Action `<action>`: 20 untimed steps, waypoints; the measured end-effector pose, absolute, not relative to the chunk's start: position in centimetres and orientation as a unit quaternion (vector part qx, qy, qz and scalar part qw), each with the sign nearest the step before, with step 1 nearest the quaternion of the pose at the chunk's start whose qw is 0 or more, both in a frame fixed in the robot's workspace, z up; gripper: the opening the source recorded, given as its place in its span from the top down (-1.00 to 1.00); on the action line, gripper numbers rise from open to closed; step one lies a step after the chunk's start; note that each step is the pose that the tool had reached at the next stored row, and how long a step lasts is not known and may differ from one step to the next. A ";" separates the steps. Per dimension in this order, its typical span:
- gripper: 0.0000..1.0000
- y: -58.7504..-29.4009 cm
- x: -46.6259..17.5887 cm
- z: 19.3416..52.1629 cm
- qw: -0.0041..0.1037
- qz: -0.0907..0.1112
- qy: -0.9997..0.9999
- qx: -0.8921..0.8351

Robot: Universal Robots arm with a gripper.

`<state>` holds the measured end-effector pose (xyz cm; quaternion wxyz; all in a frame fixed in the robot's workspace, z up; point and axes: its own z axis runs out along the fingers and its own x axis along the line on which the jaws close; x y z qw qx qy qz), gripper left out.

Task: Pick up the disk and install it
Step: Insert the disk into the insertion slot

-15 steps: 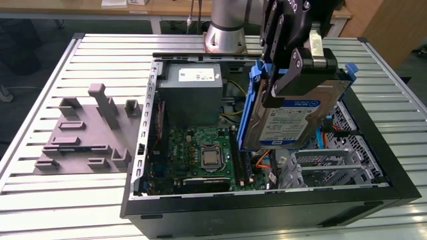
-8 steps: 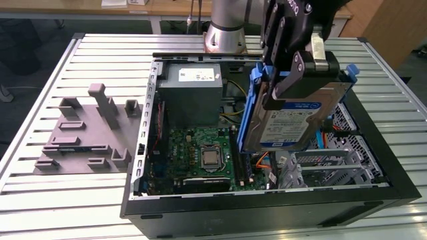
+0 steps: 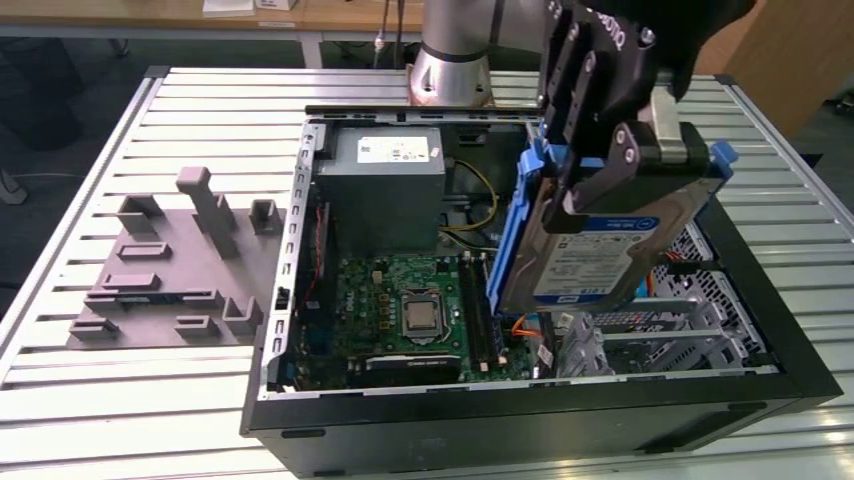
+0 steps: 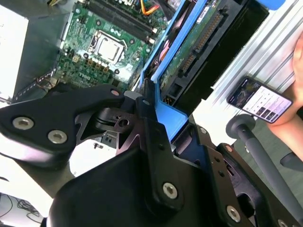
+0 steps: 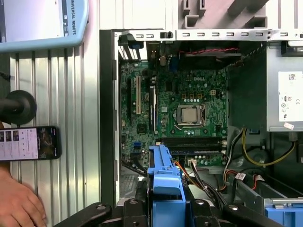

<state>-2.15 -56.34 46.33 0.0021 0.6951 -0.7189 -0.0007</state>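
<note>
Black hand (image 3: 627, 165) tight around the disk (image 3: 601, 255) (tilted, label outward) above the open case (image 3: 534, 425).

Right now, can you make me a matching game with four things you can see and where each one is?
Things:
1 disk
2 phone
3 processor chip
4 grey block

Places:
A on the table beside a hand
B on the green board inside the case
C clamped in the gripper above the open case
D on the table, at the exterior view's left of the case

Pairs: 1-C, 2-A, 3-B, 4-D
</note>
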 end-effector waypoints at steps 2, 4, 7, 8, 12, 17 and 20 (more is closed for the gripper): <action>0.27 -56.3 -1.6 46.2 0.002 -0.001 -0.718 0.696; 0.27 -56.3 -1.1 46.1 0.002 -0.001 -0.718 0.696; 0.27 -56.3 -0.5 46.0 0.002 -0.001 -0.718 0.696; 0.27 -56.3 -0.4 46.0 0.002 -0.001 -0.718 0.696; 0.27 -56.3 -0.3 45.9 0.002 -0.001 -0.718 0.696; 0.27 -56.3 -0.3 45.9 0.002 -0.001 -0.718 0.696; 0.27 -56.3 -0.3 45.9 0.002 -0.001 -0.718 0.696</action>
